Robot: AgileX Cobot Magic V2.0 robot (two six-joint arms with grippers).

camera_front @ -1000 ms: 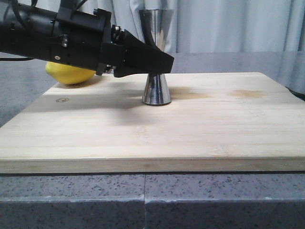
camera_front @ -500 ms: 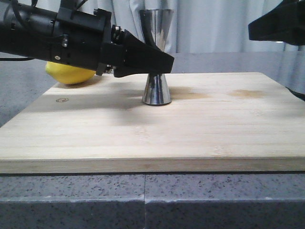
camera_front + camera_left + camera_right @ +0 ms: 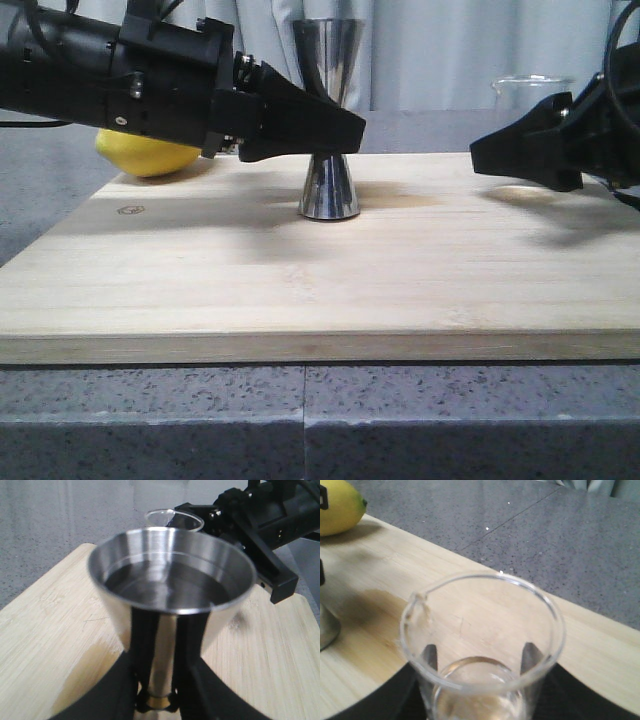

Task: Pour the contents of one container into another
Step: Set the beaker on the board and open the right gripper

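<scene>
- The left gripper [image 3: 335, 128] is clamped around the thin middle of the jigger [image 3: 328, 115]. In the left wrist view the black fingers [image 3: 145, 645] press on both sides of the neck, just above the gold band.
- The jigger stands straight up with its foot on the wooden board [image 3: 300, 290]. Its open cup [image 3: 172, 575] faces up and looks like it has liquid in it already.
- A yellow lemon [image 3: 148, 155] lies behind the left arm, on the far side of the board.
- The right gripper [image 3: 500, 155] holds the glass beaker [image 3: 482, 645]; two dark fingers [image 3: 531, 657] show through the glass. A little clear liquid sits at the bottom.
- The beaker stands straight up too, off to the right of the jigger and well apart from it. The little spout [image 3: 417, 602] points toward the jigger's side.
- I think the beaker must now be set down on the board and let go. Then the right gripper can draw back, and the left gripper can open too.
- Earlier the right gripper was high in the top corner. Now it is lower and closer in, and the beaker's rim [image 3: 533, 83] can be seen. The left gripper and jigger have not moved.
</scene>
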